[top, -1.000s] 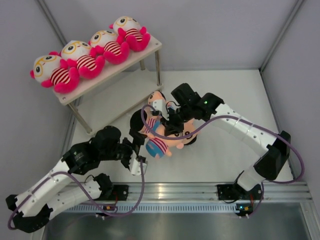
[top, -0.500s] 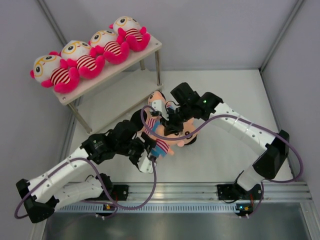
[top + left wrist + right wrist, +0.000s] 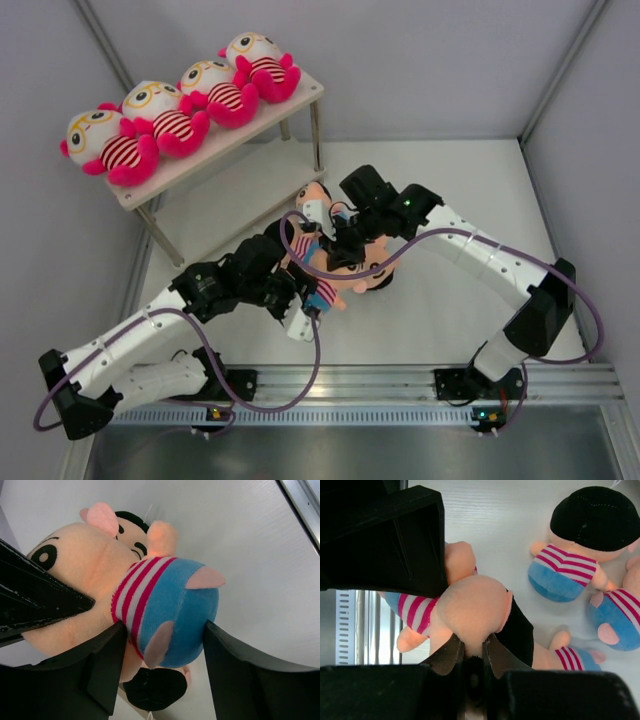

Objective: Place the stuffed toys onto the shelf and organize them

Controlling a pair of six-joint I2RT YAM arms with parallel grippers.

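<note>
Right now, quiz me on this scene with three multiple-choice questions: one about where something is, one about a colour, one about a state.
1. Where do the four pink-limbed toys lie?
A. on the shelf's top board
B. on its bottom board
C. off the shelf altogether

2. What colour are the pants of the peach-faced doll in front of the left gripper?
A. green
B. blue
C. yellow

3. How do that gripper's fingers stand?
A. pressed together on nothing
B. one on each side of the doll's body
C. out of view

Answers:
1 A, they lie in a row along the top board.
2 B, the left wrist view shows blue below the striped shirt.
3 B, a black finger flanks each side of the pants.
</note>
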